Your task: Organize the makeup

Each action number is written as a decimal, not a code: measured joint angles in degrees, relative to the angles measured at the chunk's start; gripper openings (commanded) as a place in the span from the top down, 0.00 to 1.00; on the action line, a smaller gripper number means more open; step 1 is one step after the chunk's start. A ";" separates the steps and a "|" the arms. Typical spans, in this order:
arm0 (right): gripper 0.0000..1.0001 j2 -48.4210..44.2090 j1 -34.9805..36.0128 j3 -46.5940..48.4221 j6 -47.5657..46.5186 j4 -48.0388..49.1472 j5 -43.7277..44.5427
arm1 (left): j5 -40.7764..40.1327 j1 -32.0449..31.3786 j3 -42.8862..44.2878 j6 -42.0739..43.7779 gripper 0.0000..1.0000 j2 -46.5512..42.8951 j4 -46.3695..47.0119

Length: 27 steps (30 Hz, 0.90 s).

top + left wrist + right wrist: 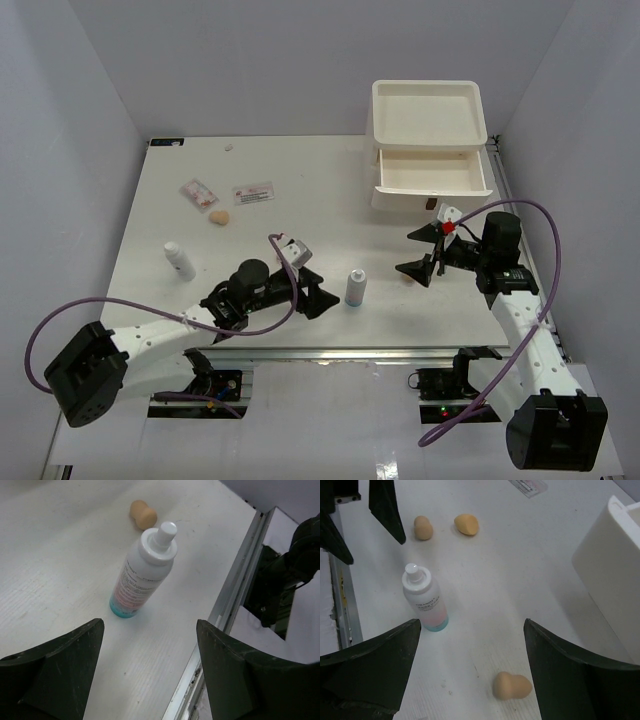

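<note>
- By the left edge of your desk (320, 180): one plain bottle (180, 260).
- Far-left corner: two packets, clear packet (197, 192) and label packet (253, 192).
- Your left claw (320, 292): released, empty.
- Near the front edge: one blue-based bottle (355, 288), upright.
- Four sponges: first sponge (466, 524), second sponge (423, 527), third sponge (512, 686), fourth sponge near your right claw (418, 252), which is released and empty.

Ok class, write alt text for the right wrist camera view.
A small white plastic bottle with a bluish base stands upright on a white table, just ahead of the open right pincer. Three tan egg-shaped sponges lie apart from it; a white drawer unit sits at right.
</note>
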 measured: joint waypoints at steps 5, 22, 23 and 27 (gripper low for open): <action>0.10 -0.67 0.00 0.00 -2.46 -1.71 -2.43 | -6.82 -6.18 -0.73 6.26 0.14 8.65 9.07; 0.10 -1.52 -2.20 0.00 -3.88 -3.05 -4.67 | -15.04 -8.62 2.54 19.36 0.14 28.59 29.14; 0.10 -1.54 -2.27 0.00 -3.88 -3.11 -4.71 | -15.03 -8.62 2.97 19.47 0.16 29.29 29.54; 0.10 -1.71 -2.50 0.00 -4.02 -3.17 -4.93 | -14.11 -8.65 4.49 19.48 0.24 30.74 30.29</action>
